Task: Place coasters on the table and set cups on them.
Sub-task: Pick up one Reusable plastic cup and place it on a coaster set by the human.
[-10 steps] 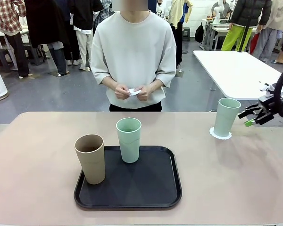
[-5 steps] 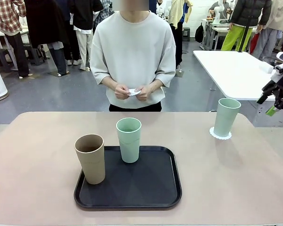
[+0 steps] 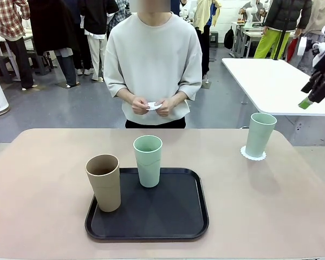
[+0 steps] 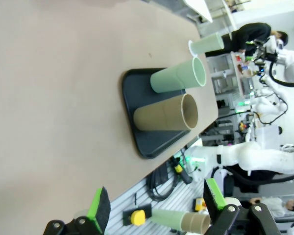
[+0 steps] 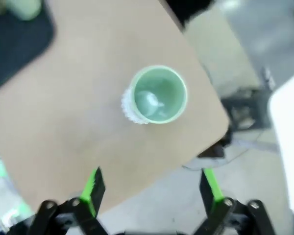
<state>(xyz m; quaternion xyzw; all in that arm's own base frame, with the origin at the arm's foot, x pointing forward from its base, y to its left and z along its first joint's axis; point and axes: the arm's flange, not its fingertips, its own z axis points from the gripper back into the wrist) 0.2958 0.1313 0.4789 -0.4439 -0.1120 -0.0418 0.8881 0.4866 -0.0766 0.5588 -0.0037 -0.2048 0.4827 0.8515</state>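
Right hand (image 3: 311, 93), jaws wide, high beside tabletop (image 3: 260, 206); black tray (image 3: 168, 216) bears tan cup (image 3: 104, 184), mint cup (image 3: 148, 162); far mint cup (image 3: 260, 135) stands on scalloped white coaster (image 3: 249, 157).

Bright even light, blurred right-wrist view

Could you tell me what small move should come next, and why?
Probably wait, right hand open, until the person lays the held coaster on the table: the far mint cup has its doily, but the tan cup and nearer mint cup on the tray have none.
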